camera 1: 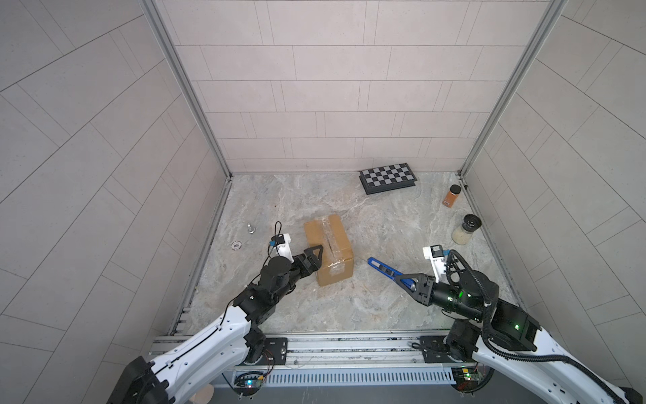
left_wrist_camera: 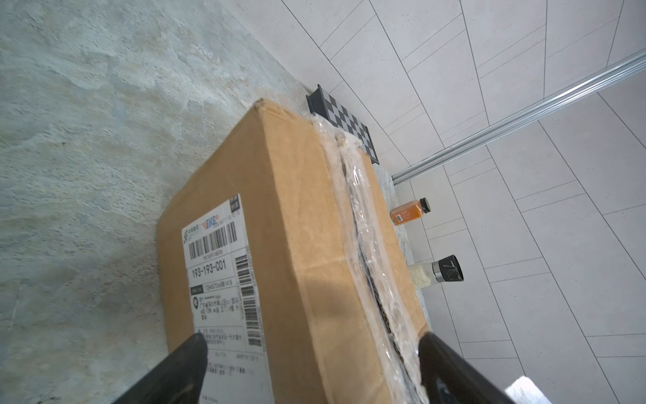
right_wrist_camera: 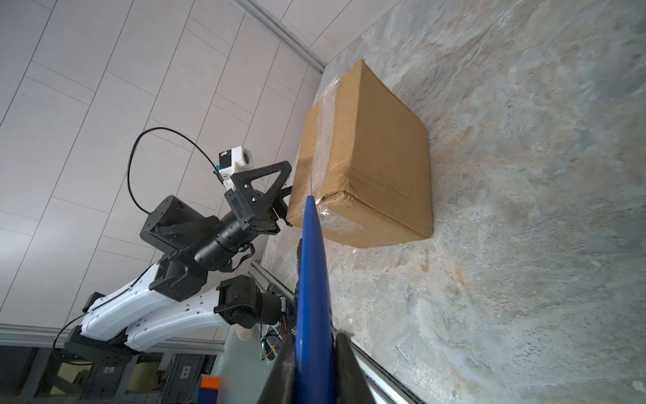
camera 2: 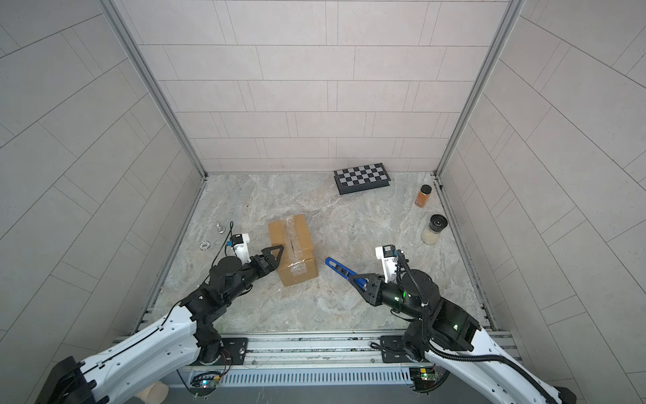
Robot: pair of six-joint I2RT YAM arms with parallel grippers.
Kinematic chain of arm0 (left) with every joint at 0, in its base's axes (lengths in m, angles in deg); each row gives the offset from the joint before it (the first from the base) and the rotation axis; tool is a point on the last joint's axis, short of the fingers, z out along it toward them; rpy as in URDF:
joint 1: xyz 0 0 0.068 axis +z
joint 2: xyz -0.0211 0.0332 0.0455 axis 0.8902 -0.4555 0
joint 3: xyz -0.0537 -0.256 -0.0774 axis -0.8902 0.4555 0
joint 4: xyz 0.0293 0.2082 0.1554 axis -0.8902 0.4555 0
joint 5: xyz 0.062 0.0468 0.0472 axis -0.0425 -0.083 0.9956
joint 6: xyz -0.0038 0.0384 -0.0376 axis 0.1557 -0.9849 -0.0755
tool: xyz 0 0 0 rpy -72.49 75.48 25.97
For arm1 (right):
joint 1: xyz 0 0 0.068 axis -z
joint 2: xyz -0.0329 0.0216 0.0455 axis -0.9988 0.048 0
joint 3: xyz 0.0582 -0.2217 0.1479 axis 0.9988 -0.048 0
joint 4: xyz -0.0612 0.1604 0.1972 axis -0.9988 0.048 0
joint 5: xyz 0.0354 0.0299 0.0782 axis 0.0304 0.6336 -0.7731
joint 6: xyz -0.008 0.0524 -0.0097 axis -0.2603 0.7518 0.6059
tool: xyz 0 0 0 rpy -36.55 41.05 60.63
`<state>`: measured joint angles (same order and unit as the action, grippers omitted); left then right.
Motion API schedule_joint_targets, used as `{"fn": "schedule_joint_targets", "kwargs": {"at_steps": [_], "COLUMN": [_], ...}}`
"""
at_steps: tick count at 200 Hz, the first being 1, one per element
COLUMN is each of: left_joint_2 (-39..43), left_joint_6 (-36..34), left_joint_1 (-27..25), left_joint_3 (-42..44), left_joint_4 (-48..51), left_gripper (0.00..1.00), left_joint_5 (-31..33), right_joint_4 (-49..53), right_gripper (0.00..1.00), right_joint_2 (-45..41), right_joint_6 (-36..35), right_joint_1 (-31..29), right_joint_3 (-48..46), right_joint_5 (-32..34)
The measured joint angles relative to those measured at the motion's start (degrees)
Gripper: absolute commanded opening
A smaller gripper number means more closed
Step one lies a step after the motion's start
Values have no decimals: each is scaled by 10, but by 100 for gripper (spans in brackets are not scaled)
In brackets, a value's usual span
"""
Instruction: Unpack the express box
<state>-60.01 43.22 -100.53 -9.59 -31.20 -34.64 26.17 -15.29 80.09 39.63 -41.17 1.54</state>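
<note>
**Mia:** What is the left gripper [camera 1: 315, 259] doing?

**Tom:** Its two fingers are spread wide apart, and there is nothing in them.

**Mia:** And where is the express box [camera 1: 327, 241]?

**Tom:** Right at that gripper. It sits near the middle of the table [camera 1: 349, 307], a little to the left. In the left wrist view, one long edge of the box runs between the open fingers. One finger [left_wrist_camera: 185, 363] is by the side with the white label [left_wrist_camera: 216, 273]. The other finger [left_wrist_camera: 444, 367] is over the top, past the shiny tape [left_wrist_camera: 363, 227]. I cannot tell if they touch the cardboard.

**Mia:** What about the tape?

**Tom:** It runs down the middle of the top, and a dark crack shows along it.

**Mia:** Now the right gripper [camera 1: 407, 280]?

**Tom:** It is squeezed tight on a blue cutter [camera 1: 382, 267]. The cutter points at the box from the right. Its tip is near the box's close corner, but both top views show a gap between them.

**Mia:** What is farther out?

**Tom:** A checkered case [camera 1: 388, 177] lies by the back wall. An orange jar [camera 1: 452, 196] and a jar with a black lid [camera 1: 466, 229] stand by the right edge — well apart from the box. A small metal piece [camera 1: 250, 228] and a round chip [camera 1: 236, 245] lie to the left of the left gripper.
</note>
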Motion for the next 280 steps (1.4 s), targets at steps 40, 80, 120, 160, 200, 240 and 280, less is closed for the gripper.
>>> {"fn": "schedule_joint_targets", "kwargs": {"at_steps": [40,80,120,160,200,240,280], "left_joint_2": [-26,-43,-54,-56,-61,-69,-81], "left_joint_6": [-10,-15,-16,-16,-15,-15,-12], "left_joint_1": [5,7,7,7,7,7,9], "left_joint_3": [-11,-20,-26,-26,-26,-26,-26], "left_joint_4": [-11,-24,-34,-40,-48,-57,-70], "left_gripper": [97,96,96,96,95,95,95], "left_joint_5": [-16,-25,-33,-37,-41,-46,-52], "right_joint_4": [-9,-12,-23,-49,-61,-75,-76], "right_gripper": [0,0,0,0,0,0,0], "right_joint_2": [-1,-5,-7,-4,-2,0,5], "right_joint_6": [13,20,26,28,29,35,44], "right_joint_1": [-22,-31,-31,-31,-31,-31,-31], "right_joint_3": [-21,-35,-51,-65,-66,-72,-75], "right_joint_5": [-9,-6,8,23,30,35,35]}}
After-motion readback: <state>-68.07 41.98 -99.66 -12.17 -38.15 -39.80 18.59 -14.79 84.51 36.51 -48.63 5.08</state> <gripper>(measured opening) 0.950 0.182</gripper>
